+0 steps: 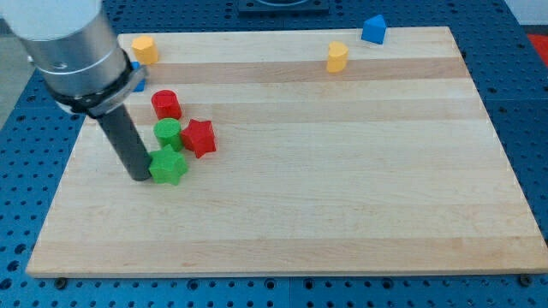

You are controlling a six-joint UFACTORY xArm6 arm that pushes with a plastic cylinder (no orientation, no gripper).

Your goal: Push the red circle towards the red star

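In the camera view I see a light wooden desk point(342, 171) lying on a blue base with rows of small holes point(527, 128).

My arm comes in from the view's top left. It has a fat silver barrel point(73, 47), and a straight dark rod point(124, 141) sticks down from it. My tip point(141, 177) rests on the desk at the view's left side. It is touching, or just beside, the left edge of the green star-shaped block point(169, 166). My arm has no fingers, so nothing can open or close, and it holds nothing. It only has the rod.

The red round block point(166, 104) is the one I am to push. It stands up and to the right of my tip, apart from it. Just below the red round block is the green round block point(168, 133). The red star-shaped block point(198, 138) sits right beside the green round block, on its right. The red round block and the red star-shaped block are near each other but do not touch. The green star-shaped block is just below the green round block.

A yellow block point(144, 49) sits near the desk's top left corner. A small bit of a blue block point(137, 77) peeks out from behind my arm; I cannot tell its shape. Another yellow block point(337, 56) stands near the top edge, more to the right. A blue block with a pointed top point(373, 30) stands at the top edge, just right of that yellow one.
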